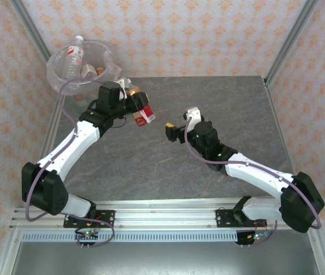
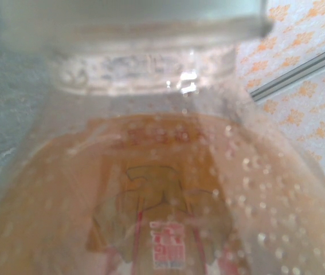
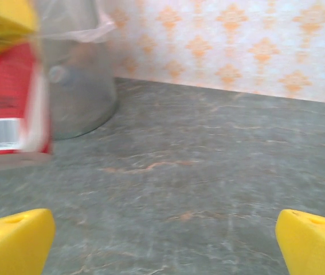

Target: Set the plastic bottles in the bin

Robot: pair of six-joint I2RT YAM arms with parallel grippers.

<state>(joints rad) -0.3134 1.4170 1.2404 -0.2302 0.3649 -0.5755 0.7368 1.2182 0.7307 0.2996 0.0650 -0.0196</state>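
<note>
A small bottle with amber drink and a red-and-white label hangs well above the table, right of the bin, with my left gripper shut on it. Very close in the left wrist view, the same bottle hides the fingers; its pale cap is at the top. The round translucent bin stands at the table's far left corner. It holds a clear bottle with a white cap and other bottles. My right gripper hovers open over mid-table, its yellow fingertips wide apart with nothing between them.
The right wrist view looks across the grey marbled table toward the bin and the held bottle's red label. Patterned walls and metal frame posts enclose the table.
</note>
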